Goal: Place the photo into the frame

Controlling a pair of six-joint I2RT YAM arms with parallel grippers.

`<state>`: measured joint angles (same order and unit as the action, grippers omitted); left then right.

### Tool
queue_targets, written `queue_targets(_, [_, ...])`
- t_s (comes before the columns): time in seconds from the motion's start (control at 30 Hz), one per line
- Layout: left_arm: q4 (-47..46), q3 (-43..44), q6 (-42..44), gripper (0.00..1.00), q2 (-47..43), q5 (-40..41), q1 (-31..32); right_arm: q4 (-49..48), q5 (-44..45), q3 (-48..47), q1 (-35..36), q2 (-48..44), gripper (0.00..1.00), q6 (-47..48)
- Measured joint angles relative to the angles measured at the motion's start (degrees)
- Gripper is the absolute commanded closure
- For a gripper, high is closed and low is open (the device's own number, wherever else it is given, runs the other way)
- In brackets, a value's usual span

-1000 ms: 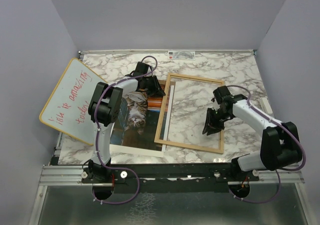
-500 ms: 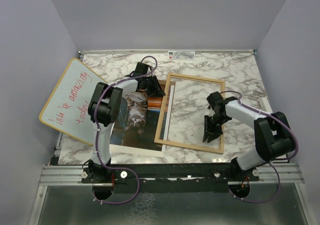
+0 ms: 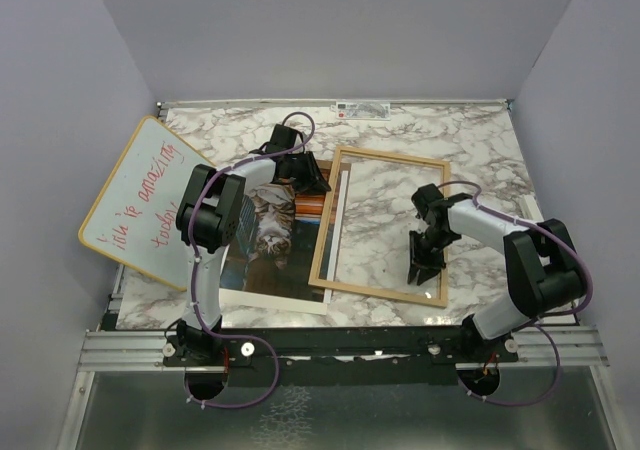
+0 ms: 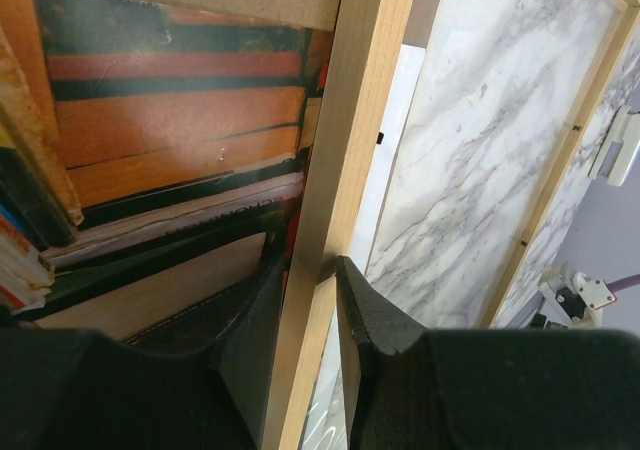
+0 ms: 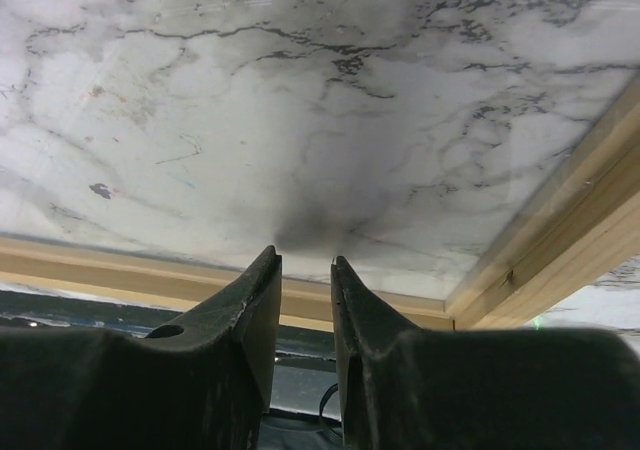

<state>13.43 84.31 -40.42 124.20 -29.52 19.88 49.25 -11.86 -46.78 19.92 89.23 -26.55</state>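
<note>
My left arm [image 3: 205,215] rose along the left of the picture and bent right at the elbow, so the left gripper [image 3: 312,177] sat just left of centre, tipped downward. Its fingers [image 4: 250,330] were pinched on a rail of the frame [image 4: 360,100]. My right arm [image 3: 480,220] curled in from the lower right with its wrist folded down. The right gripper [image 3: 424,267] pointed downward, fingers [image 5: 245,320] drawn close with only a slit between them.
</note>
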Motion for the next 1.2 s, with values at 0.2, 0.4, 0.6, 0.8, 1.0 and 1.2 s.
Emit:
queue_targets(0.2, [0.0,0.2,0.0,0.67,0.0,0.1,0.0,0.0,0.5,-1.1,0.0,0.0,0.69,0.0])
queue_targets(0.4, [0.3,0.5,0.4,0.67,0.0,0.3,0.0,0.8,2.5,-8.3,-0.1,-3.5,0.59,-0.6])
queue_targets(0.6, [1.3,1.5,2.2,0.57,0.0,0.4,0.0,-0.9,10.4,-17.1,-4.5,-4.8,0.44,-4.1])
queue_targets(0.8, [1.1,1.7,4.0,0.52,-0.1,-0.5,0.0,-4.2,18.9,-20.9,-14.9,1.7,0.26,-7.0])
queue_targets(1.0, [0.9,1.8,4.9,0.51,-0.1,-1.2,0.0,-8.0,21.3,-25.5,-18.9,11.9,0.26,-8.0])
queue_targets(1.2, [0.8,1.8,5.3,0.54,-0.1,-1.7,0.0,-10.0,20.1,-27.6,-20.1,18.1,0.26,-7.8])
